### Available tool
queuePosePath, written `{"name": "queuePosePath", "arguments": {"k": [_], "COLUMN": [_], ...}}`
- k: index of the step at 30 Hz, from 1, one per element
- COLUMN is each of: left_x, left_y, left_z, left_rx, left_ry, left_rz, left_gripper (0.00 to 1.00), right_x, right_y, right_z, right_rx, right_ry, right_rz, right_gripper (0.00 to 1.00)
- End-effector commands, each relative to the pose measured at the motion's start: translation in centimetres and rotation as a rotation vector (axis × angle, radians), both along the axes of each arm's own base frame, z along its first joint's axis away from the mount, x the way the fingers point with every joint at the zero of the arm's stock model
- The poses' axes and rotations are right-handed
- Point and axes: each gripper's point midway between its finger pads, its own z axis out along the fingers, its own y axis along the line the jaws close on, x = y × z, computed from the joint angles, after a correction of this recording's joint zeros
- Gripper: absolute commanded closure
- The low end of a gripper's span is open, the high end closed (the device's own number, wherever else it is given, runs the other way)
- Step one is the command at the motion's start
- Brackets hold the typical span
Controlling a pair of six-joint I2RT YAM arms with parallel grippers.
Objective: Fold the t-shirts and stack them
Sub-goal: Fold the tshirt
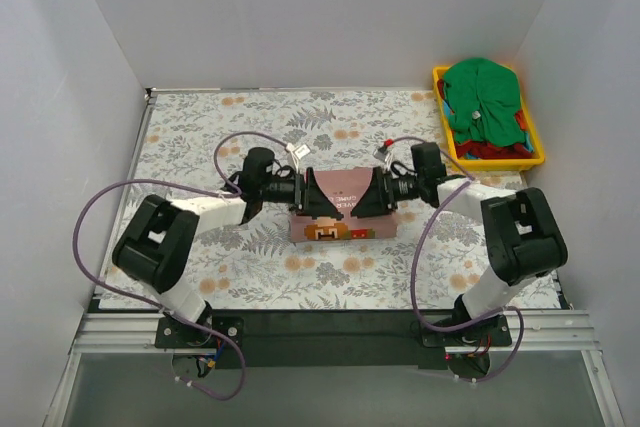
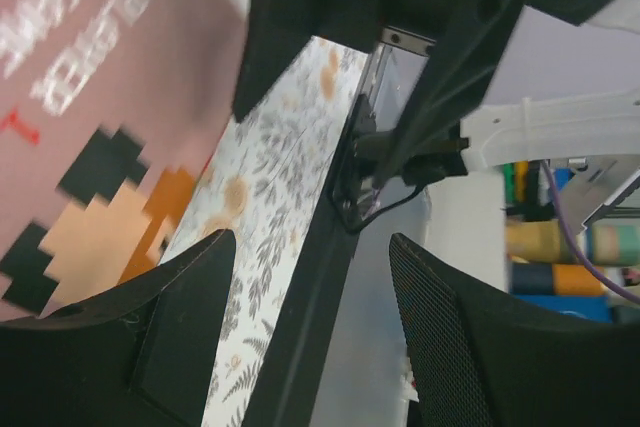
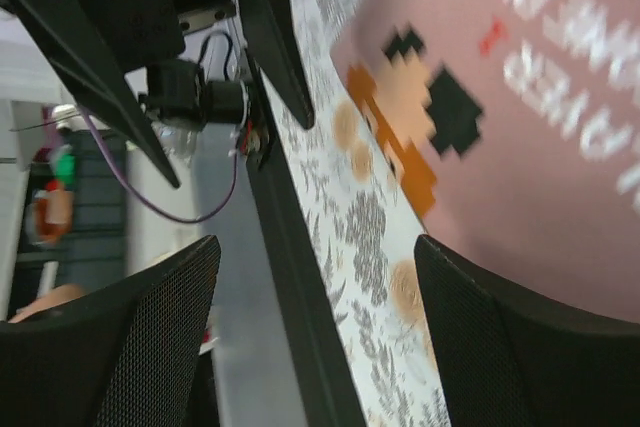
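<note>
The pink t-shirt (image 1: 340,209) lies about the middle of the surface (image 1: 200,127), folded into a compact block with its print facing up. Its long axis runs left to right, parallel to the near edge. The pixel figure sits along its near side and the lettering behind it. Where the collar lies I cannot tell, since the folds hide it.

The left gripper (image 1: 305,194) and the right gripper (image 1: 377,194) are close together, well above the block's middle. Both have their fingers spread, and in each wrist view only patterned surface, the dark table edge and the area beyond it show between them, so neither seems to hold cloth.

The step looks like a release between folds. To do it well, both arms should back off level and together, outward along the long axis, so that no finger drags an end open. Any further fold should take both ends evenly.

The green t-shirt (image 1: 485,92) and red cloth (image 1: 480,152) wait in the yellow bin (image 1: 535,147) at the far right corner.
</note>
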Motion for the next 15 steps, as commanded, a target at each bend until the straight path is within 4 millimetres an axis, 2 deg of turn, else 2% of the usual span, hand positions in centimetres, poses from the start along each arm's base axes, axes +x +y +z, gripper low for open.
{"name": "queuePosePath", "arguments": {"k": [1,3,5,6,8,10,12,15], "left_x": [-3.3,-4.3,-4.3,-4.3,-3.9,-3.5,-4.0,-5.3], "left_y": [0.1,0.2,0.9,1.4,2.6,3.9,4.7,5.4], "left_z": [-4.9,-7.5,-9.8,-11.7,-13.3,-14.5,-14.4,-11.4], "left_rx": [0.051,0.090,0.129,0.156,0.171,0.179,0.172,0.131], "left_ry": [0.250,0.317,0.368,0.407,0.444,0.455,0.470,0.348], "left_rz": [-0.035,-0.040,-0.033,-0.026,0.013,0.027,0.015,-0.066], "left_gripper": [0.39,0.39,0.39,0.39,0.39,0.39,0.39,0.41], "right_x": [-3.8,-4.4,-3.9,-3.5,-2.6,-2.8,-3.2,-4.6], "right_y": [0.0,-0.3,-0.6,-0.7,-1.5,-2.2,-2.9,-3.2], "right_z": [-3.3,-5.8,-7.3,-7.9,-9.5,-10.7,-10.7,-9.3], "right_rx": [0.011,-0.019,-0.034,-0.040,-0.063,-0.077,-0.078,-0.079], "right_ry": [0.179,0.230,0.235,0.244,0.264,0.310,0.291,0.258], "right_rz": [0.064,0.062,0.057,0.049,0.018,0.000,-0.003,0.038], "right_gripper": [0.16,0.16,0.18,0.19,0.20,0.22,0.23,0.25]}}
